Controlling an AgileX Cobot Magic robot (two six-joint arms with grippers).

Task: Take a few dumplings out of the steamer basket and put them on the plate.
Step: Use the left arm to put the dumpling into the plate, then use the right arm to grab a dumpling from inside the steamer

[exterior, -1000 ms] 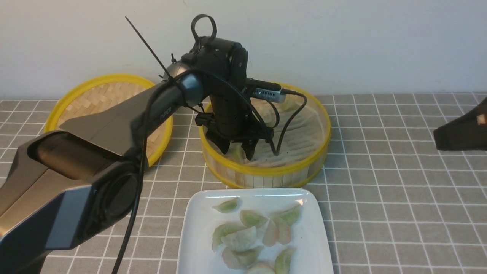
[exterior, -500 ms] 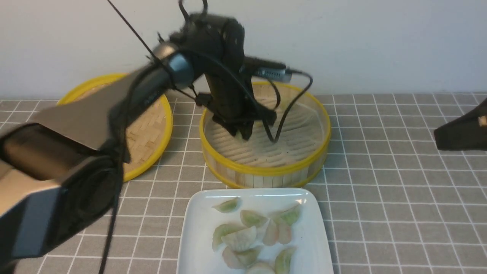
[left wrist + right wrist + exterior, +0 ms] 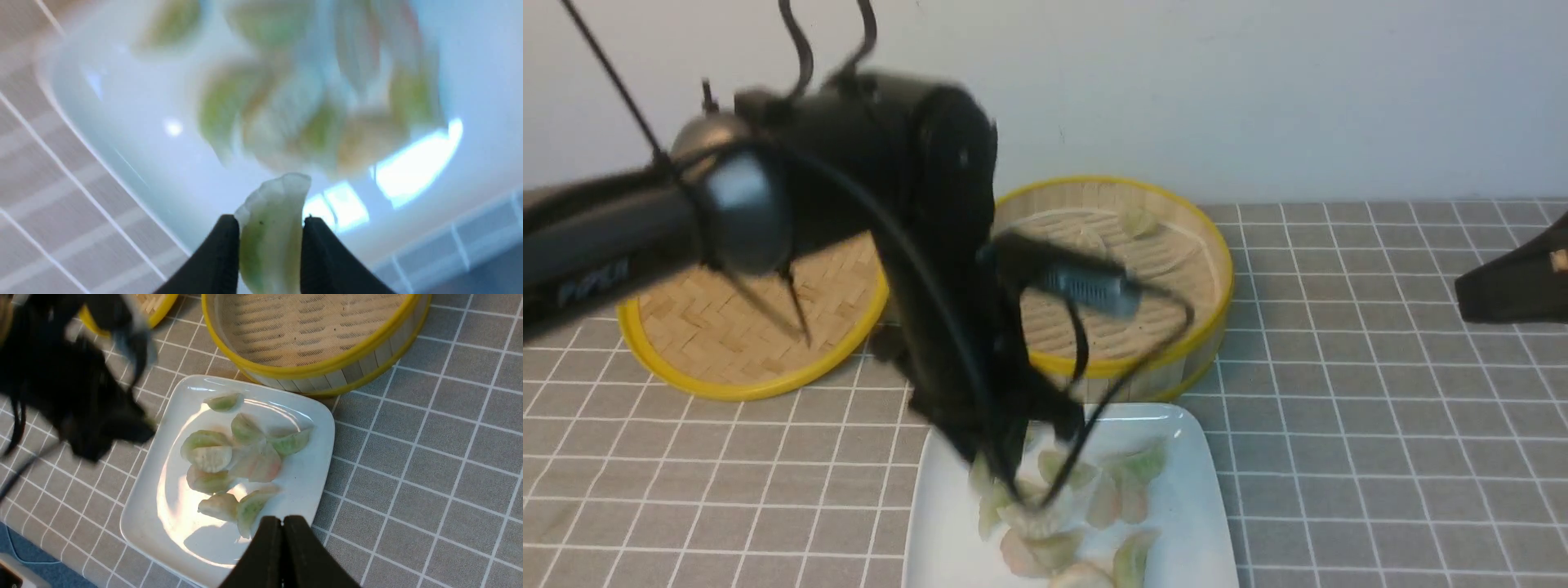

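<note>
Grey checked cloth (image 3: 1339, 457) covers the table, with a plain pale wall behind. On it the steamer basket (image 3: 1152, 359) stands just behind the white plate (image 3: 1196, 523), and a flat woven lid (image 3: 727, 327) with a yellow rim lies to the basket's left.

My left fingers (image 3: 220, 253) are partly closed, pinching one pale green dumpling (image 3: 271, 212) by its sides, one black tip pressed against each flank. Its pleated edge sticks out beyond my tips. I hold it over the plate, above the plate's far left part; the front view is too blurred to say whether it touches anything below.

On the plate a cluster of dumplings (image 3: 208, 457) lies close together, green, whitish and pinkish, several overlapping, and one lone green one (image 3: 224, 402) sits nearer the basket. In the basket I see two more dumplings (image 3: 1137, 220) near the back wall, on the slatted floor.

My right fingers (image 3: 269, 555) are pressed together tip to tip with nothing between them, off at the right side, well apart from the basket.
</note>
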